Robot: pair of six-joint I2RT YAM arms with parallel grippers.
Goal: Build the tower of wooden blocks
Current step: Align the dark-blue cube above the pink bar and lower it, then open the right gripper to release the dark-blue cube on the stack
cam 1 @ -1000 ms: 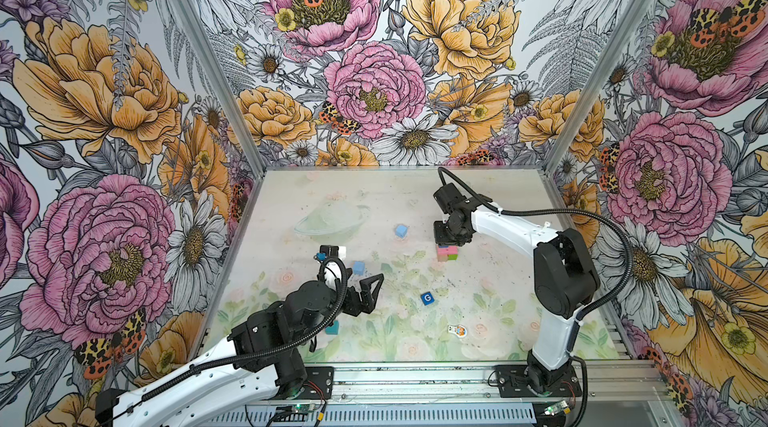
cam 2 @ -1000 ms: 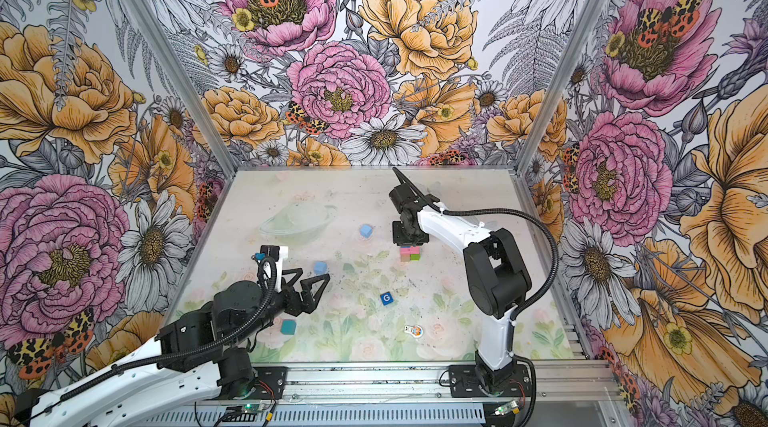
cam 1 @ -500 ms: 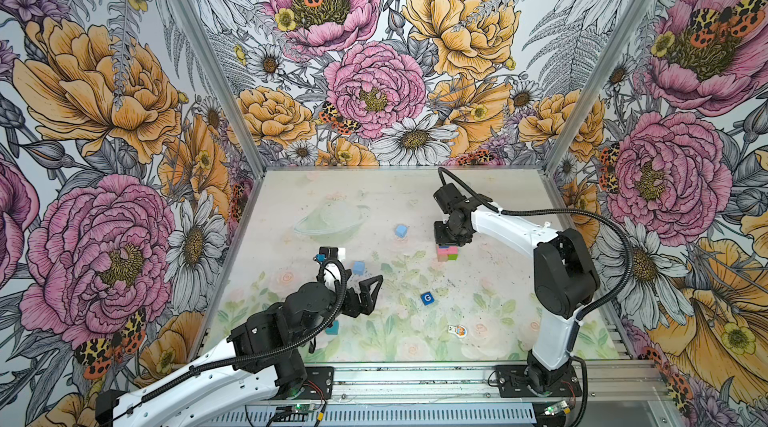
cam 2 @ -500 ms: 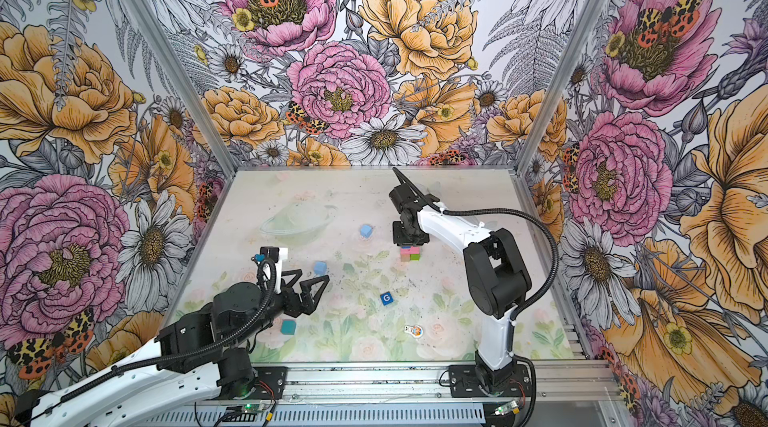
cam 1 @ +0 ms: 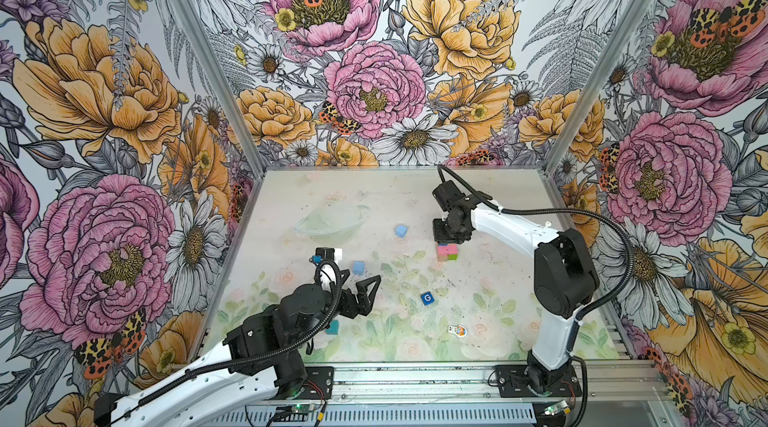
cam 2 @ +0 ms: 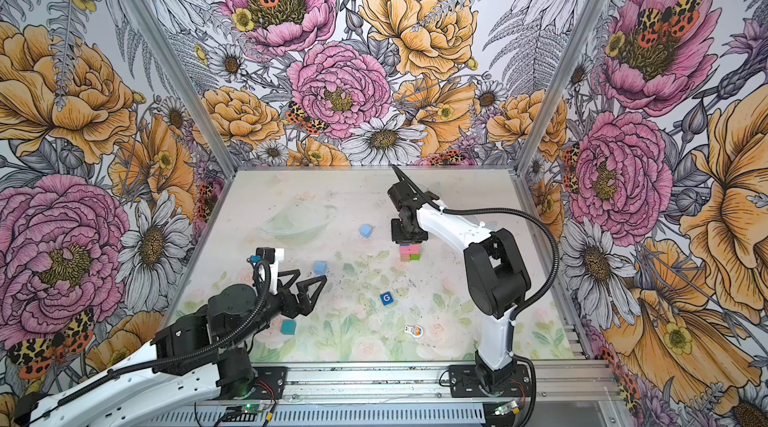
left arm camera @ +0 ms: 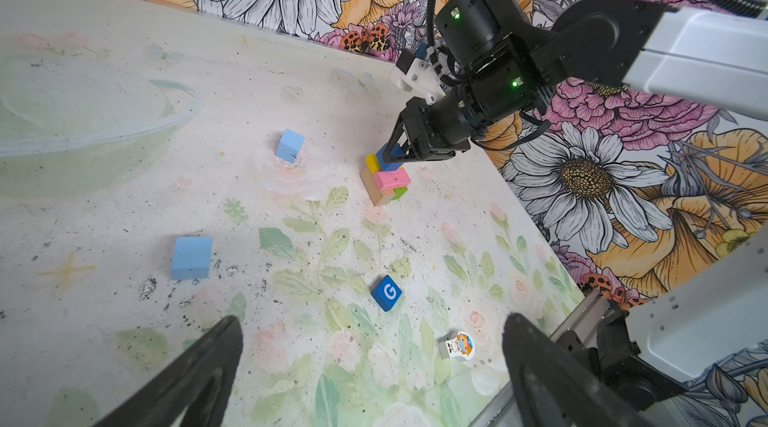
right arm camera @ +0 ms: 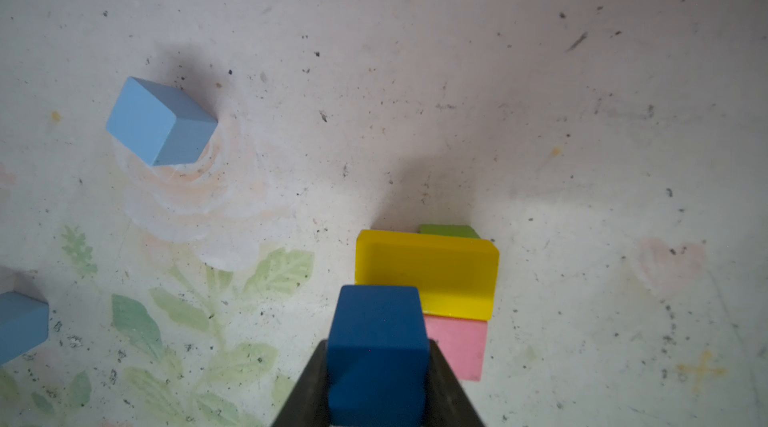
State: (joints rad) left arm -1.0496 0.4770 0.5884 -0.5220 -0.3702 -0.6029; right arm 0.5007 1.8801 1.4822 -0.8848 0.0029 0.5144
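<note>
Right gripper (left arm camera: 390,153) was clenched on a dark blue painted wood cube (right arm camera: 376,337), held over the yellow top oblong of the tower (cam 1: 446,251), a low stack of pink, green, yellow and plain-wood blocks just right of the middle of the floral-printed table (cam 1: 498,204). Left gripper (cam 2: 311,275) hung released, jaws wide, near the front-left corner.
</note>
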